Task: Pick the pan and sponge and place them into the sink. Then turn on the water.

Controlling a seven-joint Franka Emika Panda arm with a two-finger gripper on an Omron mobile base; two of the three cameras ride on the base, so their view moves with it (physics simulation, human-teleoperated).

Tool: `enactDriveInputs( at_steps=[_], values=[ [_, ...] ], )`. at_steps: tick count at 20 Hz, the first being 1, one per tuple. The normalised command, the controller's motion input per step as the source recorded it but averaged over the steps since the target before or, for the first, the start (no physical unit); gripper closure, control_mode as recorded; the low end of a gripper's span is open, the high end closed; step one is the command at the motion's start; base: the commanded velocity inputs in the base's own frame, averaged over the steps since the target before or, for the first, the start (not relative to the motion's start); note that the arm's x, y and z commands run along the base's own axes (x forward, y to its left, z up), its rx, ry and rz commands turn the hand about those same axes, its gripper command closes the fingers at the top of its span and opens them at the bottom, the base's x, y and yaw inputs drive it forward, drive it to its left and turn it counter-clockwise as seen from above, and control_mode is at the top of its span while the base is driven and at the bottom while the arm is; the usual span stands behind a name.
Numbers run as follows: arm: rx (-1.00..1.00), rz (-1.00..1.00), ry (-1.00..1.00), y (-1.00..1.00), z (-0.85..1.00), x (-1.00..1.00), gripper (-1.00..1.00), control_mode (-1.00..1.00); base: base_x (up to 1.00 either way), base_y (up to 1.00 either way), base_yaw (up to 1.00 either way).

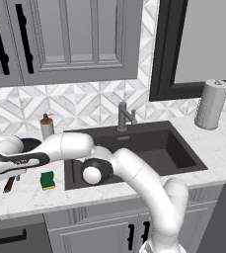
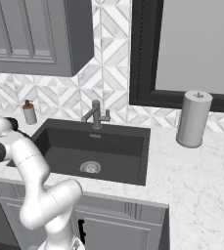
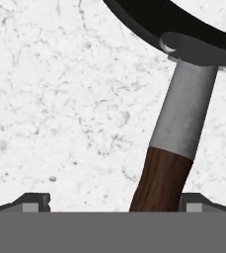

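Sponge (image 1: 48,180) on counter (image 1: 30,195), left of sink (image 1: 149,148).

Even, bright, diffuse rendered light in all views; no clear source direction. Shadows faint: soft dark patch under the sponge (image 1: 48,180) on the table (image 1: 218,143). Sink (image 2: 128,146) interior reads dark, detail low. No glare, no motion blur. Hand view sharp; pan (image 3: 183,29) rim edges slightly jagged.
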Motion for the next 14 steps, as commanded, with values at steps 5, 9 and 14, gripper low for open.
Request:
enactDriveInputs(
  at_steps=[5, 9, 14],
  values=[
    [0.00, 0.00, 0.00, 0.00, -0.01, 0.00, 1.00, -1.00, 0.00, 0.00, 0.00],
    [-0.01, 0.00, 0.04, 0.00, -0.21, 0.00, 1.00, -1.00, 0.00, 0.00, 0.00],
    [0.00, 0.00, 0.02, -0.04, -0.23, 0.00, 1.00, -1.00, 0.00, 0.00, 0.00]
  ],
)
